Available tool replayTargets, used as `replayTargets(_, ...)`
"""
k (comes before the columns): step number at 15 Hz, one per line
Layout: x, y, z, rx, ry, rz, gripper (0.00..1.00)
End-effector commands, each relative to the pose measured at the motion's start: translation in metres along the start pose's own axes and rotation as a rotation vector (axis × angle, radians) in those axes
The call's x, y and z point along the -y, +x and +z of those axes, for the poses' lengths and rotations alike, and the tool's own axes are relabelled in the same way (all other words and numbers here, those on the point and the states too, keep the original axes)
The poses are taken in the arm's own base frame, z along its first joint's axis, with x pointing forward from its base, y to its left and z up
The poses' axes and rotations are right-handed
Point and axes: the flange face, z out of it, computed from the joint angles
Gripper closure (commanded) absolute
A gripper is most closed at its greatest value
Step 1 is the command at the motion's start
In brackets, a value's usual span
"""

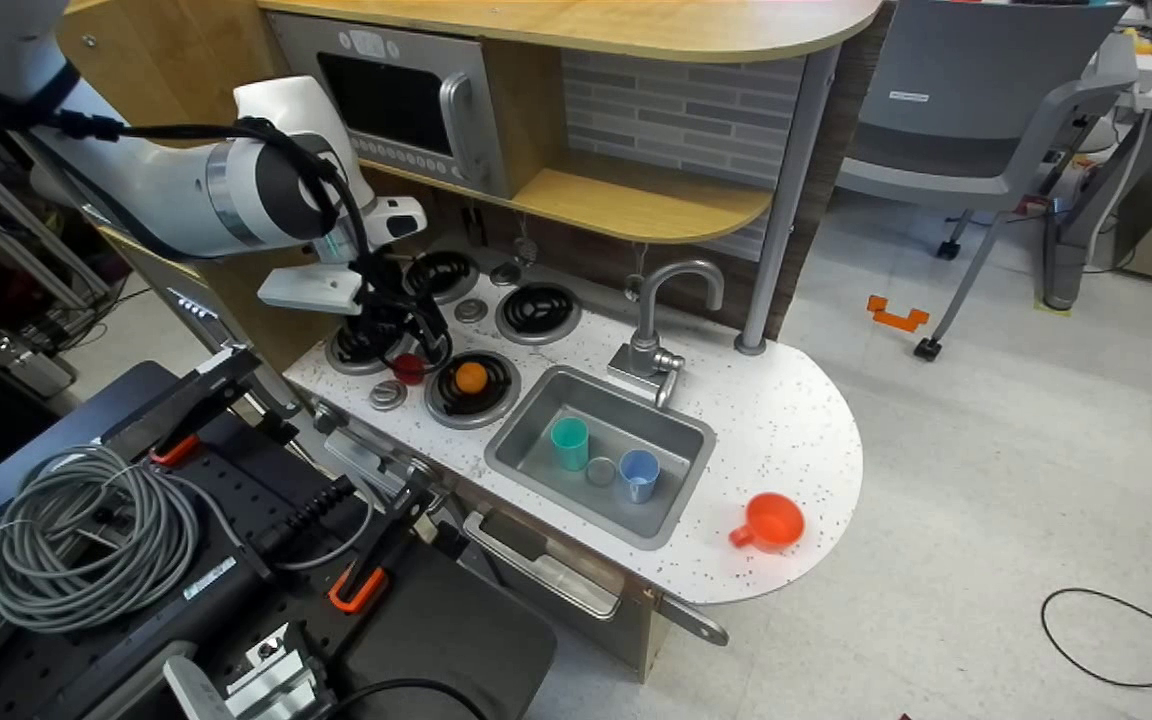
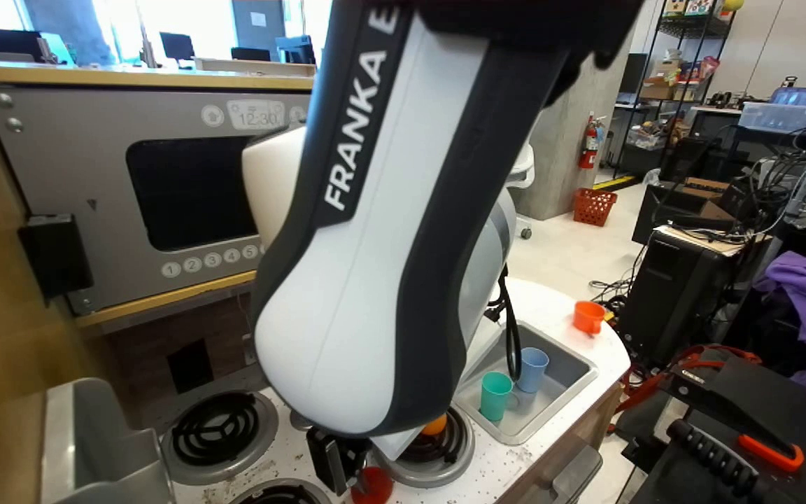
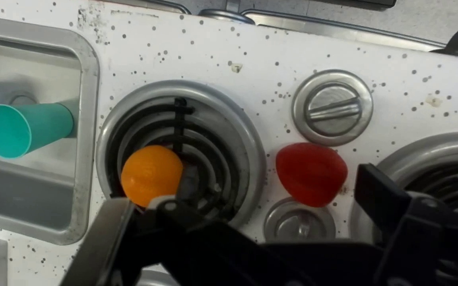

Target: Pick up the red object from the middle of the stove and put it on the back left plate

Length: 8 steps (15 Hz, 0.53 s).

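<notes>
Well, the wrist view has the gripper (image 3: 278, 178) along the bottom edge, its fingers spread wide and holding nothing. The red object (image 3: 311, 174) sits right of centre on the white speckled stove (image 3: 268, 75), between the fingertips in the picture, close by two silvery knobs (image 3: 332, 107). An orange piece (image 3: 151, 174) lies on a burner (image 3: 255, 159) left of centre. In an exterior view, the back left plate (image 1: 441, 275) shows left of centre, above the red object, which appears just below the gripper. A sink (image 1: 626, 420) with a green cup (image 1: 569, 443) and a blue cup (image 1: 639, 475) sits mid-frame; a red-orange cup (image 1: 774, 522) stands lower right. In an exterior view, the white arm (image 2: 375, 280) fills the middle; at the bottom edge the red object shows just right of the black gripper.
</notes>
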Motion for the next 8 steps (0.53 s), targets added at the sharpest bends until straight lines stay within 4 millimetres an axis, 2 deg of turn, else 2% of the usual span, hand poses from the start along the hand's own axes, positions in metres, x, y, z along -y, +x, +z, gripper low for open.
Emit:
replayTargets(1,0.005,0.014,0.017,-0.029,0.018,-0.036,0.0)
replayTargets(8,0.026,0.012,0.04,-0.005,0.034,-0.125,0.0)
